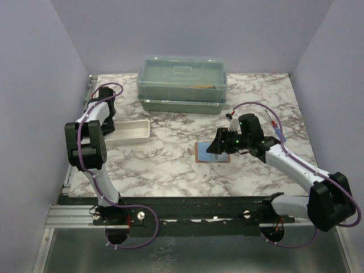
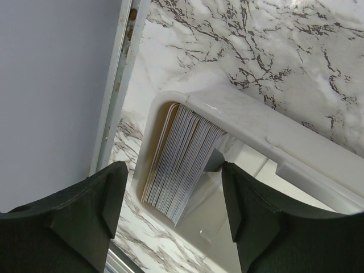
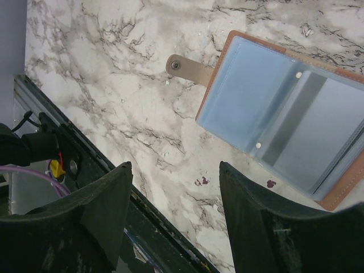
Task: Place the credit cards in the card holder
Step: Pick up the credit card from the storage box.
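Note:
The credit cards (image 2: 183,162) stand on edge as a tight stack in the left end of a long white tray (image 2: 259,125). My left gripper (image 2: 173,199) is open, hovering just above that stack with a finger on each side and touching nothing. It shows over the tray's left end in the top view (image 1: 109,126). The card holder (image 3: 284,111) lies open on the marble, bluish pockets up, its snap tab (image 3: 187,68) pointing away. My right gripper (image 3: 176,187) is open and empty well above the holder. It is above the holder (image 1: 211,152) in the top view (image 1: 216,146).
A translucent green lidded box (image 1: 183,82) stands at the back centre. The white tray (image 1: 133,129) lies at the left, close to the left wall and a metal rail (image 2: 116,85). The table's dark front rail (image 3: 85,170) runs well to the near side of my right gripper.

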`<state>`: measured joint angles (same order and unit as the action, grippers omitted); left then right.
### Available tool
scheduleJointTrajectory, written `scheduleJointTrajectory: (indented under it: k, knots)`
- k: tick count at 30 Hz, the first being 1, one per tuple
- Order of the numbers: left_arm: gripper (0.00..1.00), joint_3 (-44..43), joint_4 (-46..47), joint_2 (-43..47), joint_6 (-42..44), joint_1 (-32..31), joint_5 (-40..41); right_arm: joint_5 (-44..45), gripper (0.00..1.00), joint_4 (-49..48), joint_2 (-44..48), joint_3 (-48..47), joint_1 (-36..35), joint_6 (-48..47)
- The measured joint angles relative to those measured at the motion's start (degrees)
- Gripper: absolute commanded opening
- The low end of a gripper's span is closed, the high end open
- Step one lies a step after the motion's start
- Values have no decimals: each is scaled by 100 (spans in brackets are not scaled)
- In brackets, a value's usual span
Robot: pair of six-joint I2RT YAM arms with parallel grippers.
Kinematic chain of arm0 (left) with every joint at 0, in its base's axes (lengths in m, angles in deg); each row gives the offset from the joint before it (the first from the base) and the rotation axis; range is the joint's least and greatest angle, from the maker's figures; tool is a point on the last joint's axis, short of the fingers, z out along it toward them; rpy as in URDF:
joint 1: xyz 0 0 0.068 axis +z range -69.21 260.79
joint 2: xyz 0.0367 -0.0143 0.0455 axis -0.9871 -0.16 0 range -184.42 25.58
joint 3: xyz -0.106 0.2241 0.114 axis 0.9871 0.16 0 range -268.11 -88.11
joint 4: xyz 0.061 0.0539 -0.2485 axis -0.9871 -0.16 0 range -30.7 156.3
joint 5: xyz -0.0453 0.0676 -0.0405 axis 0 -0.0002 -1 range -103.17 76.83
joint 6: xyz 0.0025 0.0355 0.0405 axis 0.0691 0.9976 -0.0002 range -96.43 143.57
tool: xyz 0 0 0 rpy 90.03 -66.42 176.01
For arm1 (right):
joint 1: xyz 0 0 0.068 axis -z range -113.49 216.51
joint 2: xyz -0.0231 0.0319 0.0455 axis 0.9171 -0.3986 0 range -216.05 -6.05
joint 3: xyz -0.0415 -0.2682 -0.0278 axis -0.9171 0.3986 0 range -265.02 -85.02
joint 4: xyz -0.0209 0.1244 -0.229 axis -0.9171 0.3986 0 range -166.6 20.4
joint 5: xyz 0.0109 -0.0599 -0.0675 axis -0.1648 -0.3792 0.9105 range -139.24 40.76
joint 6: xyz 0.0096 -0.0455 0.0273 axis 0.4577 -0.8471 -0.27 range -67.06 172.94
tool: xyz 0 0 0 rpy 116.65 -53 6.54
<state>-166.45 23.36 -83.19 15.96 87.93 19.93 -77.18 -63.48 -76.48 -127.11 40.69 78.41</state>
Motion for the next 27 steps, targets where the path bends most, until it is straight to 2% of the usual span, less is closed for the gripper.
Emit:
scheduleJointTrajectory:
  k: [10, 14, 25, 27]
  knots:
    - [69, -87, -118, 59, -24, 0, 79, -2, 65, -24, 0, 9, 0, 0]
    - [61, -94, -142, 111, -50, 0, 92, -4, 65, -26, 0, 15, 0, 0]
    - [50, -94, -170, 138, -127, 4, 87, -48, 65, -63, -9, 28, 0, 0]
    - [43, -94, -177, 151, -129, 4, 87, -61, 65, -76, -13, 28, 0, 2]
